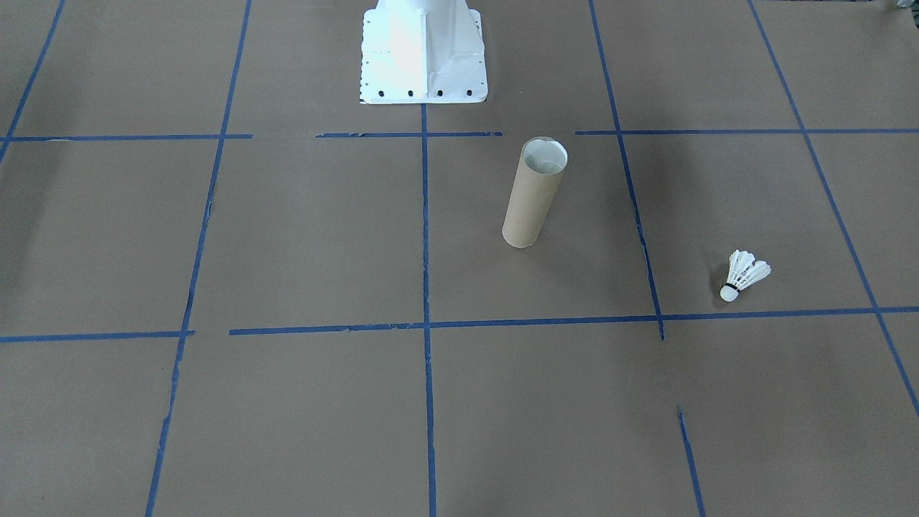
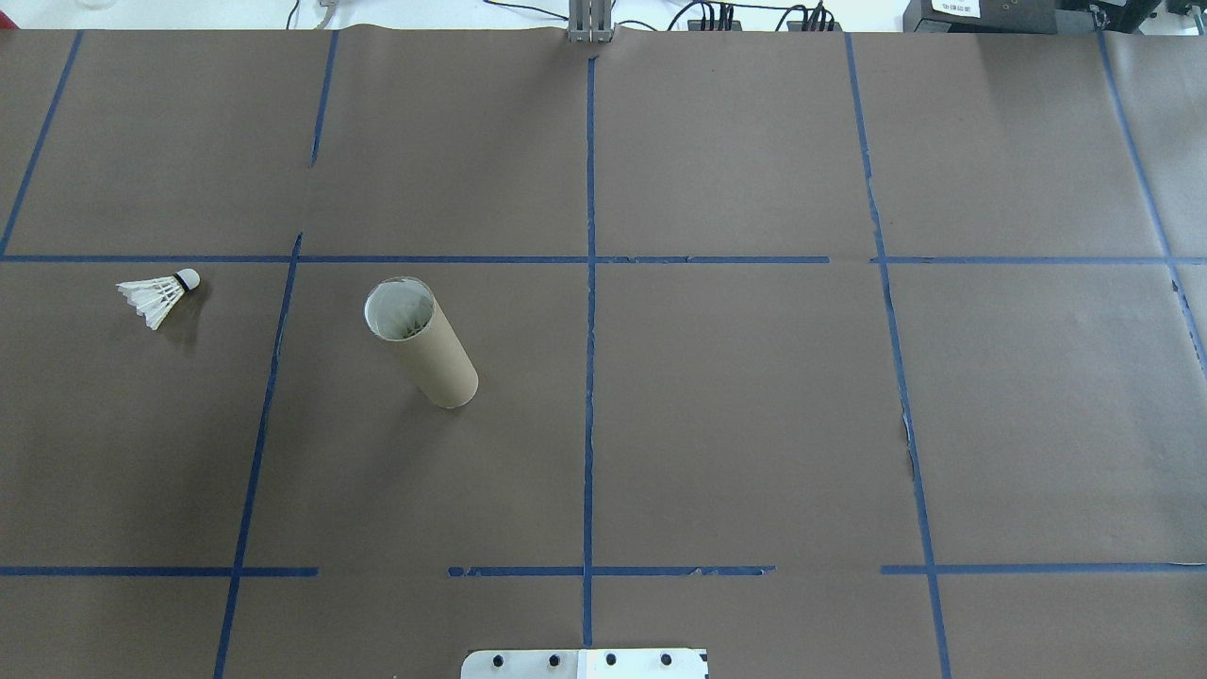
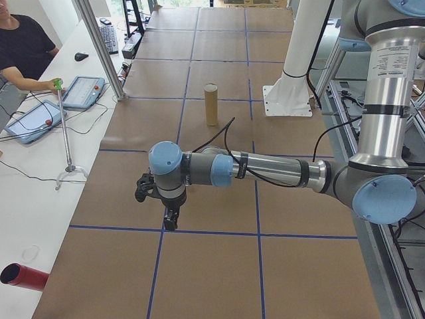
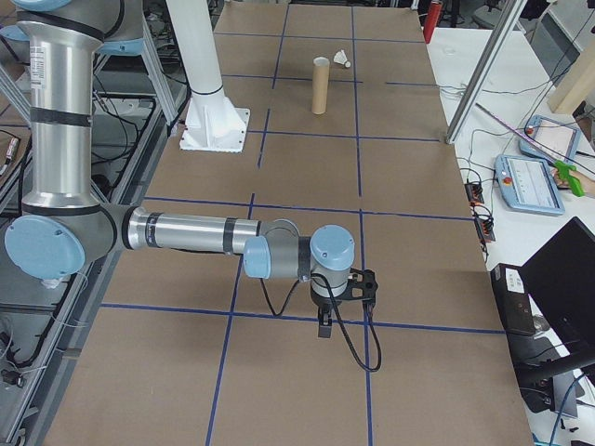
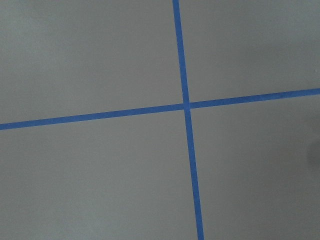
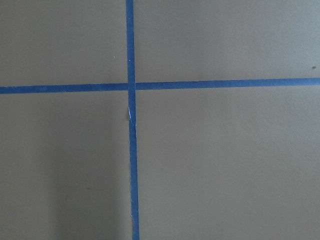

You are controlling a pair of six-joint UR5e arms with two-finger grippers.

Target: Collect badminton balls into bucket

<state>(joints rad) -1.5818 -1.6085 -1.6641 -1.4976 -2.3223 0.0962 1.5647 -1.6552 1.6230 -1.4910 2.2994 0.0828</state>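
- Nothing grasped yet: the shuttlecock (image 2: 158, 296) lies on the surface (image 2: 717, 405) beside the upright tube (image 2: 420, 341), far from either end effector.
- Left end effector (image 3: 170, 218) and right end effector (image 4: 325, 325) hang over bare tape; whether their jaws are apart cannot be told.
- Next, probably: left reaches the shuttlecock.

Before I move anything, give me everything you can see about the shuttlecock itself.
The shuttlecock is white: a skirt of feathers fanning out from a rounded white cork tip, with a thin dark band between them. It lies on its side on the brown paper-covered table, on the robot's left, apart from the upright cardboard tube and across a blue tape line from it. Its tip points toward the middle of the table and partly away from the robot's side. Nothing touches it except the table; no gripper is near it.
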